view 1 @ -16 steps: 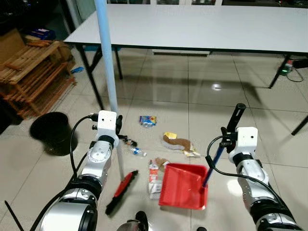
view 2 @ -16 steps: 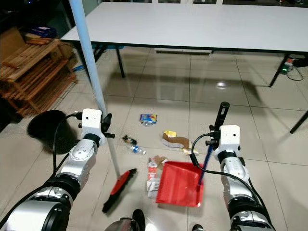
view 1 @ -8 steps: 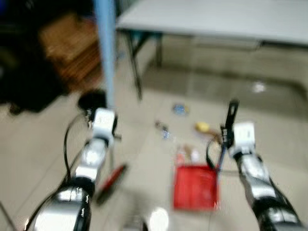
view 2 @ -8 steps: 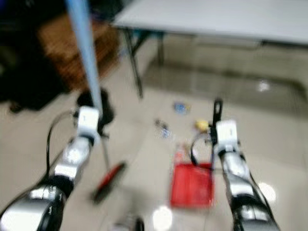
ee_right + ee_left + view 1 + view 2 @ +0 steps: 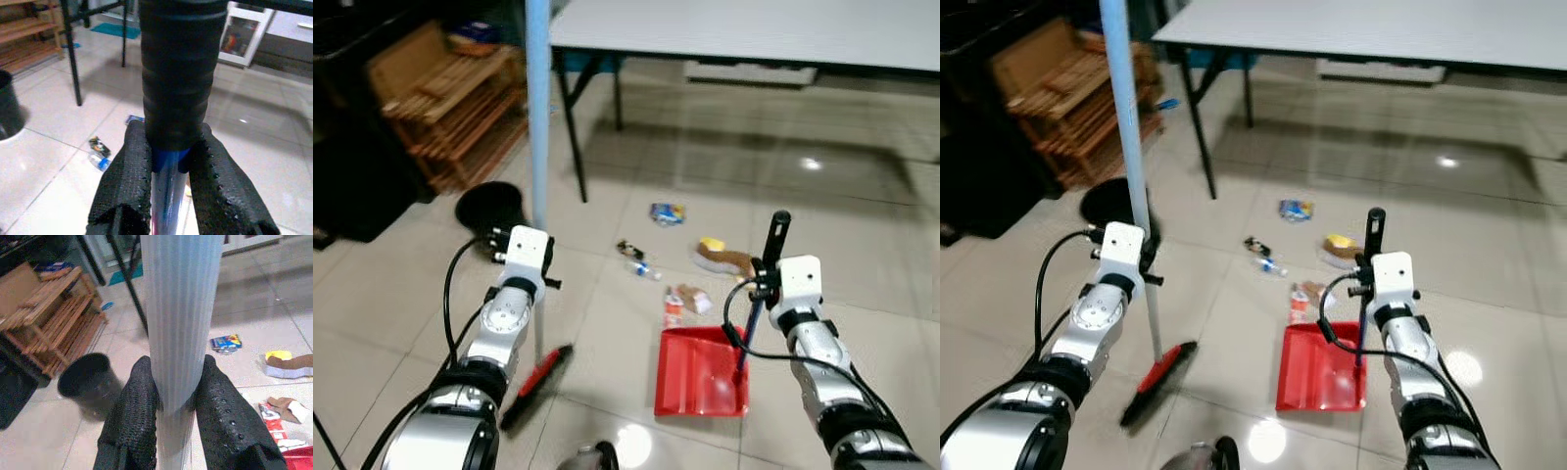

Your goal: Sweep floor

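Fingers (image 5: pixel 139 416) of the left gripper (image 5: pixel 168 401) clamp the broom (image 5: pixel 1141 245); the right gripper (image 5: pixel 168 161) squeezes the red dustpan's (image 5: pixel 700 377) handle.
Broom bristles rest on the floor (image 5: pixel 862 166) at 9 o'clock of the dustpan, litter (image 5: pixel 668 211) scattered at its 12, a black bin (image 5: pixel 491 206) at 10.

We see a glossy tiled floor (image 5: pixel 862 147) that mirrors the ceiling lights. The pale blue broom pole (image 5: pixel 178 323) looks finely ribbed and matt, and the fingers (image 5: pixel 134 416) that clasp it carry a dimpled, rubbery black skin. The dustpan handle (image 5: pixel 178 73) wears a ridged black grip over a shiny blue shaft. The red dustpan (image 5: pixel 700 377) looks like smooth plastic, the rack (image 5: pixel 450 108) like bare wood, and the tabletop (image 5: pixel 754 29) is a matt pale slab.
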Tool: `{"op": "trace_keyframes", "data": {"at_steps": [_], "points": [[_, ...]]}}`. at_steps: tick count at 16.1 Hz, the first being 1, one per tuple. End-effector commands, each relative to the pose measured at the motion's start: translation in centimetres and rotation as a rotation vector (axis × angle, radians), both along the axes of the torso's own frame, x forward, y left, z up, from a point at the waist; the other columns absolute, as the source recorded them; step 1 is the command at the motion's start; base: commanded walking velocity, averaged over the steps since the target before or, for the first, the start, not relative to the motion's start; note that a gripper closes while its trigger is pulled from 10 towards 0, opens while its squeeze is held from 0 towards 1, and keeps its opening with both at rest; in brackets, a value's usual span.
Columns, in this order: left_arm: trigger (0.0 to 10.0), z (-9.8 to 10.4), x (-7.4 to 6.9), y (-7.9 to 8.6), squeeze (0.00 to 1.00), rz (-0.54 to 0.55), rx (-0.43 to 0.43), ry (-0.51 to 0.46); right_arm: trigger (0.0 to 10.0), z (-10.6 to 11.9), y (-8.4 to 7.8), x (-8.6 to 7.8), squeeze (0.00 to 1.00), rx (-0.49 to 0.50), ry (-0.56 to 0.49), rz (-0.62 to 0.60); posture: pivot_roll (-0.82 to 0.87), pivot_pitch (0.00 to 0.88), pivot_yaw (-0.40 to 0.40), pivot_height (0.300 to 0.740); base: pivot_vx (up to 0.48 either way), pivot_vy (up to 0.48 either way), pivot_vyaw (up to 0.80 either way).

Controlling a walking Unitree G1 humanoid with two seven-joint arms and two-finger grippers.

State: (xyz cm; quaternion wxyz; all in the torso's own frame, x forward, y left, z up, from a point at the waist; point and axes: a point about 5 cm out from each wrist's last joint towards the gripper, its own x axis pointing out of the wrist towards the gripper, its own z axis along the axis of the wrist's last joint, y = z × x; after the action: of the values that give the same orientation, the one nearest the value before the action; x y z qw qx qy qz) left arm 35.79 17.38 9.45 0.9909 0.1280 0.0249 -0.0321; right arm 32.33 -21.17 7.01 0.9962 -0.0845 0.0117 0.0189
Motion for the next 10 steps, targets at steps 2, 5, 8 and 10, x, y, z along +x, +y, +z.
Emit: {"op": "trace_keyframes", "data": {"at_steps": [2,5,8,10], "points": [[10.0,0.87,0.3,0.32,0.0,0.002,0.023,-0.033,10.0,0.12,-0.05,-0.13,0.0,0.011,-0.02,-0.002,-0.02,0.166,0.11,0.74,0.304,0.0,0.0],[10.0,0.8,0.3,0.4,0.0,0.009,0.025,-0.027,10.0,0.22,-0.18,-0.12,0.0,0.015,-0.026,-0.011,-0.02,0.159,0.11,0.74,0.329,0.0,0.0],[10.0,0.73,0.3,0.3,0.0,0.005,0.027,-0.022,10.0,0.02,-0.14,-0.23,0.0,0.018,-0.02,-0.017,-0.02,0.158,0.111,0.74,0.345,0.0,0.0],[10.0,0.77,0.32,0.23,0.0,0.001,0.025,-0.023,10.0,-0.16,-0.05,-0.35,0.0,0.023,-0.016,-0.02,-0.02,0.156,0.111,0.74,0.356,0.0,0.0]]}}
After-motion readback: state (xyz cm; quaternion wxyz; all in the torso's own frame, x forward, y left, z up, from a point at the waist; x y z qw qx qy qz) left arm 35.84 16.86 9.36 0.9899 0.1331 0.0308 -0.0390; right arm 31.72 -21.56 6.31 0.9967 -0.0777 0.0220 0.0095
